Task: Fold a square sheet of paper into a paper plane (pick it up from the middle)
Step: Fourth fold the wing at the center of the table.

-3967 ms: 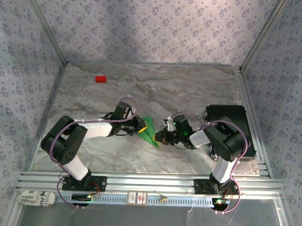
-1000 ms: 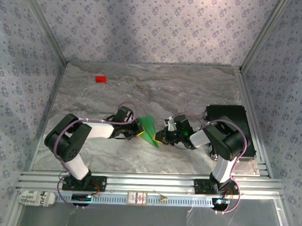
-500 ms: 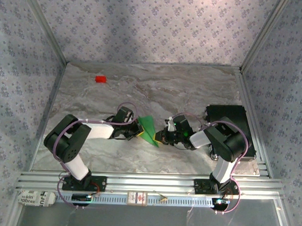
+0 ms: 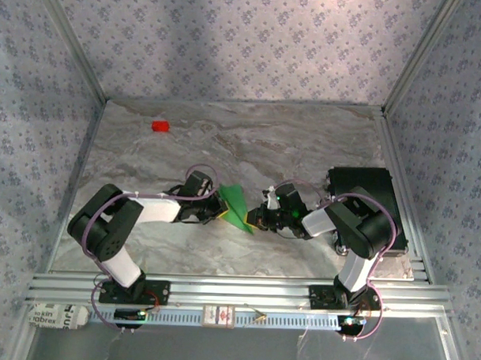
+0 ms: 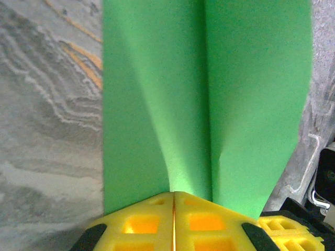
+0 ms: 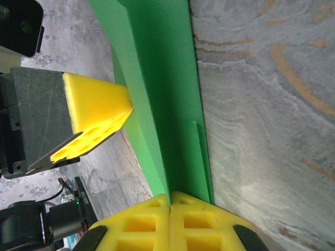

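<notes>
A small red rectangular block (image 4: 159,126) lay far back on the left of the grey marbled desk (image 4: 305,143), well apart from the rest. Near the desk's middle, the left claw (image 4: 221,208) was pinched together on one edge of a folded sheet of bright green paper (image 4: 236,205), creased along its centre. The right claw (image 4: 256,220) was clamped on the opposite edge. A black box (image 4: 360,184) sat at the right.

Blue-grey floral walls (image 4: 229,45) fill the frame's top and sides — a grey marbled tabletop (image 4: 305,143) lies centre, aluminium rails (image 4: 237,289) along the bottom.
</notes>
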